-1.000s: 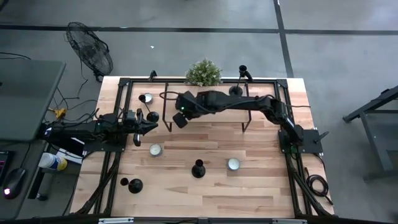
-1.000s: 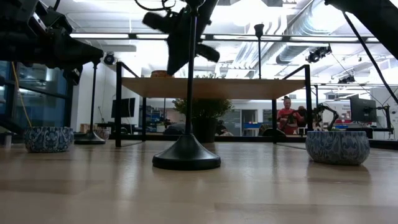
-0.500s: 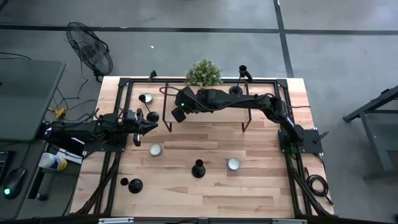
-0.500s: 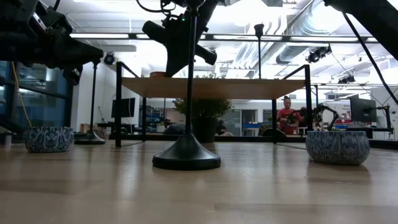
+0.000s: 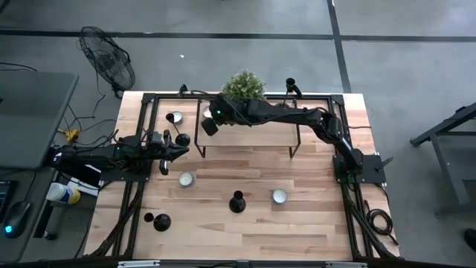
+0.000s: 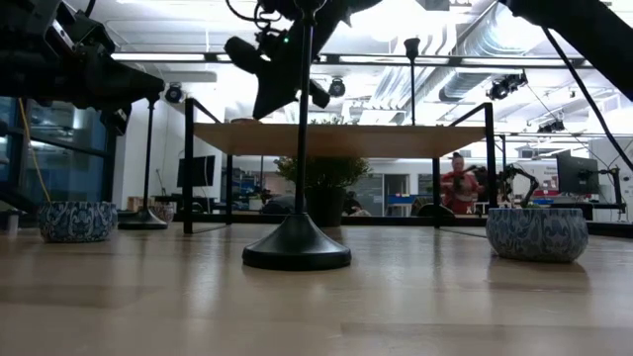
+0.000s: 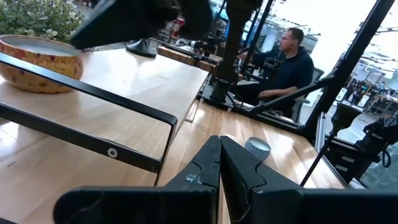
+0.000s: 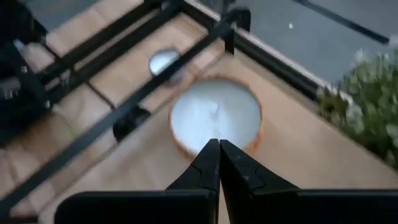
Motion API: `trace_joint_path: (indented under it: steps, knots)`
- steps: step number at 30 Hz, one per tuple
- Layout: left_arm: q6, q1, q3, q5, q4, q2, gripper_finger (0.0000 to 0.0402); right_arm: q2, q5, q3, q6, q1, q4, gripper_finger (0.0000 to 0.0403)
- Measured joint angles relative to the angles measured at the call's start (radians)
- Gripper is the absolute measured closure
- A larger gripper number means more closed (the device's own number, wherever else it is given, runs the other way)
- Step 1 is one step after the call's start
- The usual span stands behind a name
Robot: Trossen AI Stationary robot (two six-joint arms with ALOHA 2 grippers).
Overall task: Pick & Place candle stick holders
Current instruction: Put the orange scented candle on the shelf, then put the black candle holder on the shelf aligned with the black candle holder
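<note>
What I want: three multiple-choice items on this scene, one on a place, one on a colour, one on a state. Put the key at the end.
1. The right gripper is
A. over the orange-rimmed bowl on the raised shelf
B. down at the table's front edge
C. behind the plant

2. The candle stick holder standing mid-table is
A. white
B. black
C. orange

3. The right gripper is
A. open wide
B. shut on a holder
C. shut, holding nothing

Key:
1 A: the right gripper points down at the orange-rimmed bowl on the raised shelf.
2 B: the candle stick holder is black from base to stem.
3 C: its fingers meet, with nothing between them.
</note>
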Motion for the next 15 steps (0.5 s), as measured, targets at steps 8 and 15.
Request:
trace_joint_path:
  steps: [8,15]
  knots:
    - [0.0,0.0,0.0,0.0,0.0,0.0,0.04,-0.008,0.025,0.0,0.003,-0.009,-0.022,0.0403]
    - [0.0,0.0,0.0,0.0,0.0,0.0,0.04,-0.068,0.028,0.0,0.04,0.009,-0.093,0.0403]
